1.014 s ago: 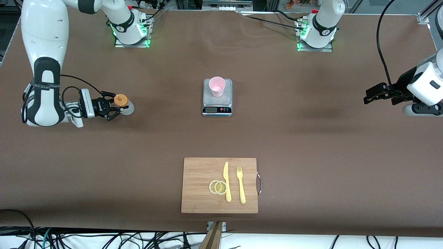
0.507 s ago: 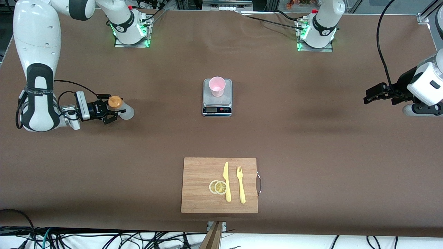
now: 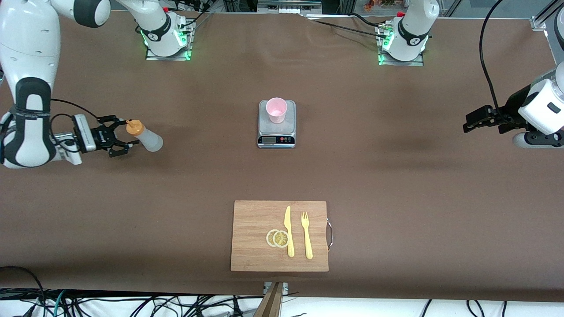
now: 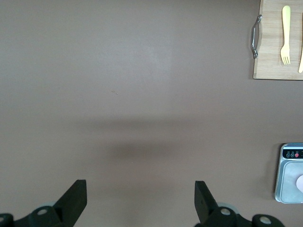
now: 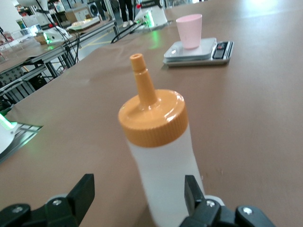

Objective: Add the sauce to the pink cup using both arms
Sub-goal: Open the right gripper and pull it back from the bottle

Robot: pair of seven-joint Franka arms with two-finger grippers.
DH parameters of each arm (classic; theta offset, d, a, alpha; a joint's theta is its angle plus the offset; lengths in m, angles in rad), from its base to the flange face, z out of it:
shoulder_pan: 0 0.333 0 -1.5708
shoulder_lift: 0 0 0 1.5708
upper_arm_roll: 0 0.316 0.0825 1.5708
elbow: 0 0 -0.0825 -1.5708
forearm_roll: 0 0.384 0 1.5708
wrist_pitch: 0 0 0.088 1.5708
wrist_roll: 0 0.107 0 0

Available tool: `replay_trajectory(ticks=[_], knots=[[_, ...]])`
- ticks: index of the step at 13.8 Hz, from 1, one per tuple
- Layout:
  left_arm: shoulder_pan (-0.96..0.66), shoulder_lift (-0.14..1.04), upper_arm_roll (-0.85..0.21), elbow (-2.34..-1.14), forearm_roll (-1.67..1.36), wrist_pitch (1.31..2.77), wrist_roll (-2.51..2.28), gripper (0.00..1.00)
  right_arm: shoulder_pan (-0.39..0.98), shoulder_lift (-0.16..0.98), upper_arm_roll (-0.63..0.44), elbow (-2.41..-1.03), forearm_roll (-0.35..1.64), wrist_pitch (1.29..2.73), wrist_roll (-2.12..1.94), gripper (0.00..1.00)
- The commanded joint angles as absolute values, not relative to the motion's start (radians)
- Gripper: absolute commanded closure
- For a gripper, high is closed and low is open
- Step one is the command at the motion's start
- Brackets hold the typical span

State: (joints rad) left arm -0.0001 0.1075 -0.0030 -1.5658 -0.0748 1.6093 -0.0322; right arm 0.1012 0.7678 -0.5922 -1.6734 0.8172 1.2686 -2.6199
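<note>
Front view: you look down from high camera across table [image 3: 396,176], facing both arm bases along top edge; whole tabletop in frame.

Left wrist view: camera looks straight down from well above, near left arm's end; scale [image 4: 289,173] and cutting board [image 4: 277,56] at frame edge.

Right wrist view: camera low, close to sauce bottle [image 5: 161,156], facing along table toward scale.

All three share scale; front and left wrist share cutting board.

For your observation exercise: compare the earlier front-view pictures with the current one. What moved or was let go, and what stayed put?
The right gripper opened, let go of the sauce bottle and drew back toward the right arm's end of the table. The bottle now stands free on the table. The left gripper, pink cup, scale and cutting board stayed put.
</note>
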Motion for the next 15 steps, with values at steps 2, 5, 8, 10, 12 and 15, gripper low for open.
replay_trajectory(ticks=[2,5,8,10,12,15], knots=[[0.006,0.121,-0.008,-1.534,-0.057,1.588,-0.011,0.0,0.077,0.755,-0.61,-1.583,0.764,1.241,-2.478,0.15],[0.008,0.121,-0.008,-1.534,-0.057,1.588,-0.011,0.0,0.087,0.703,-0.626,-1.554,0.72,1.241,-2.237,0.15],[0.008,0.121,-0.008,-1.534,-0.057,1.588,-0.011,0.0,0.113,0.648,-0.629,-1.531,0.697,1.243,-1.964,0.15],[0.008,0.123,-0.008,-1.532,-0.057,1.588,-0.012,0.0,0.129,0.627,-0.629,-1.47,0.64,1.241,-1.8,0.15],[0.008,0.121,-0.006,-1.532,-0.057,1.588,-0.012,0.0,0.14,0.615,-0.63,-1.398,0.595,1.243,-1.618,0.15],[0.008,0.121,-0.006,-1.532,-0.057,1.588,-0.012,0.0,0.192,0.569,-0.632,-1.333,0.511,1.243,-1.363,0.1]])
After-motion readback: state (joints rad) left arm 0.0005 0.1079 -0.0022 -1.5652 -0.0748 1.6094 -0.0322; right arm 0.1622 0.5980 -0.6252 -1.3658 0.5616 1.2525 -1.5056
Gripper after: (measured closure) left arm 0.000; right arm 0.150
